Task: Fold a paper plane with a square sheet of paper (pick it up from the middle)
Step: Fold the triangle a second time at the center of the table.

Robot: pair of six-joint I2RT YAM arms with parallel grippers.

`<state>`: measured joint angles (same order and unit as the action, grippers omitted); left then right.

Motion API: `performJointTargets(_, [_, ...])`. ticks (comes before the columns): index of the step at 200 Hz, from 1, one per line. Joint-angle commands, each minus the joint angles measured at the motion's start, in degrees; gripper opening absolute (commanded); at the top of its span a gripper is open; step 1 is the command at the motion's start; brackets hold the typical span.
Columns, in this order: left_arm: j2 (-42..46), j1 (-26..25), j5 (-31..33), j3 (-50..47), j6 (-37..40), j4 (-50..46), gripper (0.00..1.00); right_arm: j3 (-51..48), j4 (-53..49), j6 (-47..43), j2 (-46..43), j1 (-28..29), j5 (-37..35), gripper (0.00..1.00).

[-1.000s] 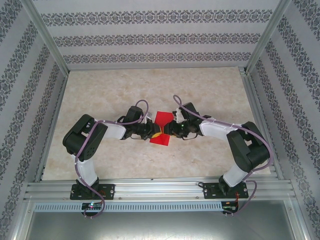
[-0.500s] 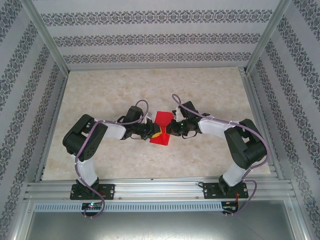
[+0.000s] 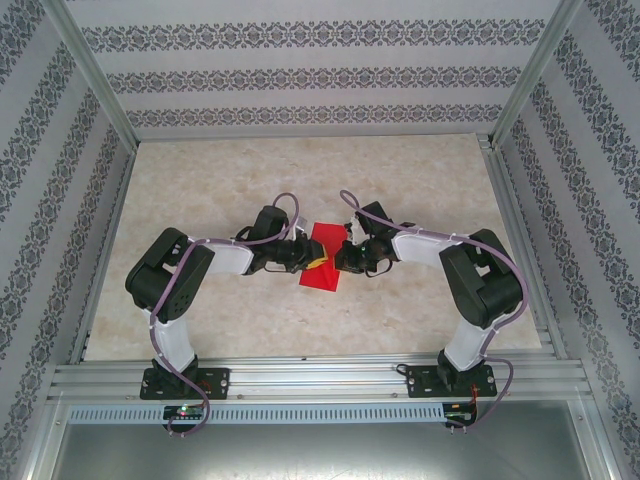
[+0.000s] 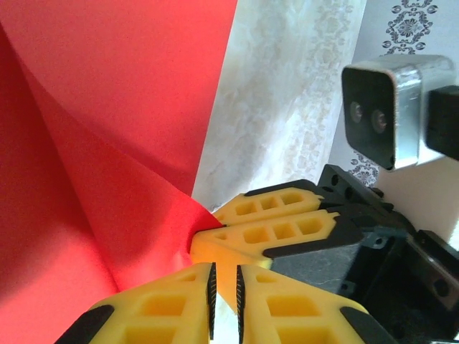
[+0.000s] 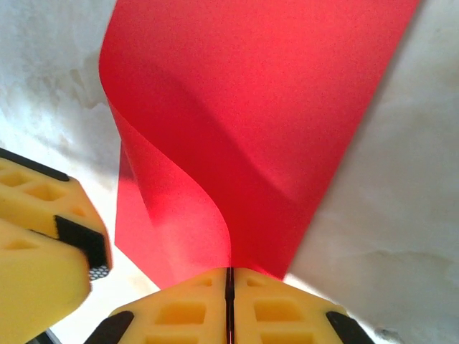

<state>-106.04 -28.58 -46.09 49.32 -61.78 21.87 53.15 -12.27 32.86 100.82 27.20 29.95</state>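
Observation:
The square sheet of paper (image 3: 328,272) is bright red and sits at the table's middle, held up between the two grippers. My right gripper (image 5: 229,287) is shut on its near edge, and the sheet (image 5: 251,107) curls up from the pinch in a soft bend. In the left wrist view the right fingers (image 4: 276,215) clamp a corner of the paper (image 4: 107,107). My left gripper (image 4: 224,301) stands just short of that corner, its pads a narrow gap apart with nothing between them. From above, the left gripper (image 3: 312,260) and right gripper (image 3: 342,258) face each other. No paper plane shape is in view.
The marble-patterned table top (image 3: 200,190) lies bare around the paper. Metal frame rails (image 3: 300,378) run along the near edge and patterned walls (image 3: 300,75) close in the other sides. The right wrist camera (image 4: 391,107) hangs close to my left fingers.
The right gripper has closed on the paper's edge. The left gripper has risen slightly. The sheet, pinched like a bow tie before, now shows as a tilted strip.

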Motion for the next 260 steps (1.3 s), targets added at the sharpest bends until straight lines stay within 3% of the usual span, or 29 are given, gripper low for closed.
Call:
performJointTargets(1, [-0.86, -1.13, -0.37, 2.36, 1.64, -1.03, 0.19, 1.83, -2.19, -2.10, 1.11, -0.39, -1.21, 0.10])
performJointTargets(41, [-2.23, -1.56, 0.22, 4.53, 3.21, -4.23, 0.19, 2.32, -3.12, -2.71, 1.05, -0.49, -1.30, 0.12])
performJointTargets(260, [-3.89, -2.23, 1.87, 7.01, 5.63, -8.73, 0.16, 6.74, -6.27, -8.84, 4.65, -0.57, -4.08, 0.07])
